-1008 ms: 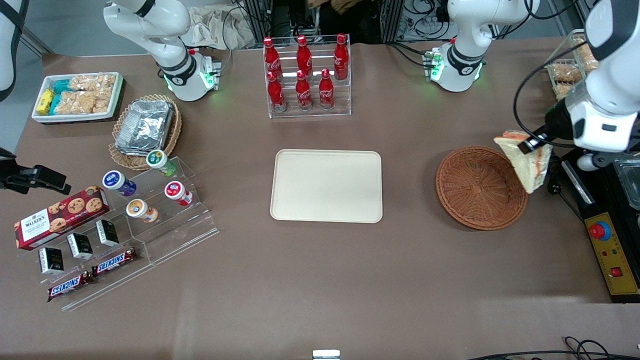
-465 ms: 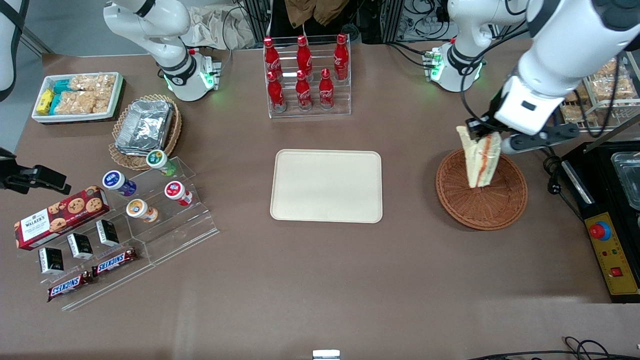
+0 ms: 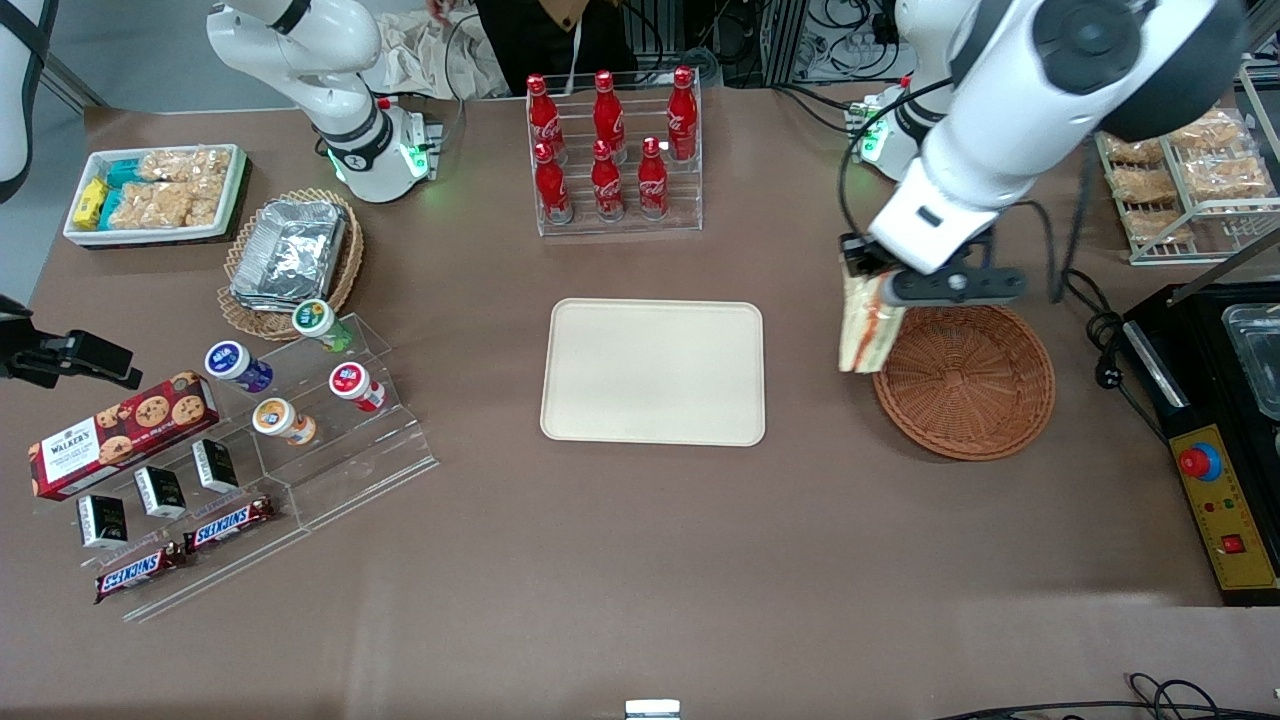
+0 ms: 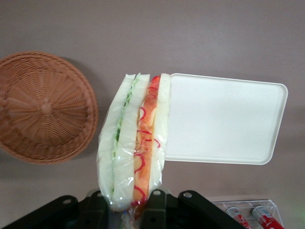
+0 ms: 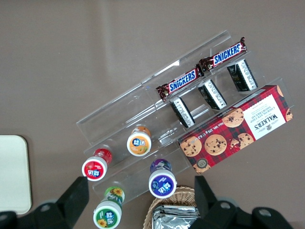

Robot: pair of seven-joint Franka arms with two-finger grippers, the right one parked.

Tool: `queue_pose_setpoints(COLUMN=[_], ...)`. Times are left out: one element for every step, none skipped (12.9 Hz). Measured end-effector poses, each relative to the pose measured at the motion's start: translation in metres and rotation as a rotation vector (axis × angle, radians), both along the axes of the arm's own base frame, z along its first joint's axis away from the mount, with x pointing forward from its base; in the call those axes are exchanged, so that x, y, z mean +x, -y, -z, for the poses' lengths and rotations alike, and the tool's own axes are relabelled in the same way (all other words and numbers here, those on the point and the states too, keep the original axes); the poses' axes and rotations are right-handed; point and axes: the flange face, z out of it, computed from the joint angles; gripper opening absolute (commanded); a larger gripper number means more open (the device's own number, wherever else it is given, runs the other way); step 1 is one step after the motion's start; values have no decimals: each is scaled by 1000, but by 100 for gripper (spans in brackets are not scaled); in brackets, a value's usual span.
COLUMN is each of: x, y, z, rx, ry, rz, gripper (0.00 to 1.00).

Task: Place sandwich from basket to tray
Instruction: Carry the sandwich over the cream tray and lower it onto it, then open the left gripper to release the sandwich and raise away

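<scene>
Brown tabletop, stocked with snack displays. Sandwich hangs in the air, wrapped in clear film, cut edge down, over bare table between basket and tray, just at the basket's rim. Gripper fingers closed on its upper end, pinching across the bread faces so the wedge dangles freely. Tray lies bare, well placed to receive it.
</scene>
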Motion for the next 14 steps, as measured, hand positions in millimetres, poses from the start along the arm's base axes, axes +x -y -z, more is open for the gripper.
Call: queue_pose_setpoints(x=[2,3,5,6,9,10,10,9,7,3,-1,-6,-12,-17], y=[15,29,41,52,62,69,78,86,95,104,111,117,124,130], z=[10,20,31,42,53,65,80,98,117,137,159,179,198,215], rx=[-10,-11,-6,-6,-7,-2,7,16,18,13,9,11,19,33], ry=[7,12,18,24,36,50,63,73,82,91,98,104,108,111], rz=[-5,-12,-18,-26,-34,-41,-50,-54,-58,-69,-70,-66,-66,-61], gripper=[0,0,0,0,0,0,0,0,0,0,0,0,0,0])
